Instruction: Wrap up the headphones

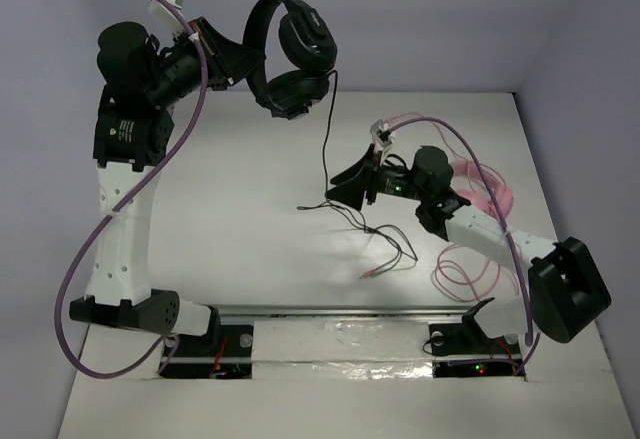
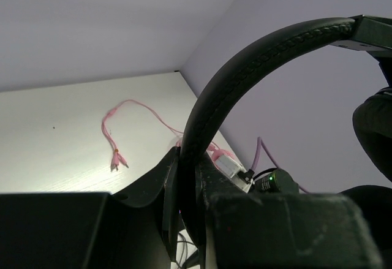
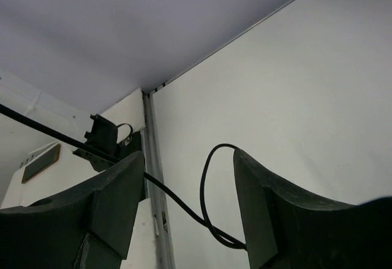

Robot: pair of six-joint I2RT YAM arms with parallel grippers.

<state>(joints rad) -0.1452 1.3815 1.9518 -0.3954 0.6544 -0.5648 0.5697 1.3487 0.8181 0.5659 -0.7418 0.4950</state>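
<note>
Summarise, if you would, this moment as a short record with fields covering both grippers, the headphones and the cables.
left gripper: shut on the headband, raised above the table
headphones: black, held in the air
cable: hangs from an earcup down to the table, not wrapped
right gripper: open, raised but lower than the left, cable showing in the gap between its fingers
pink cable: loose on the table, untouched

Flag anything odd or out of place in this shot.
The headphones hang in mid-air, clamped at the headband by the left gripper, with the cable dangling to the table in a loose tangle. It passes between the fingers of the open right gripper, ungripped. A pink cable lies sprawled nearby.
</note>
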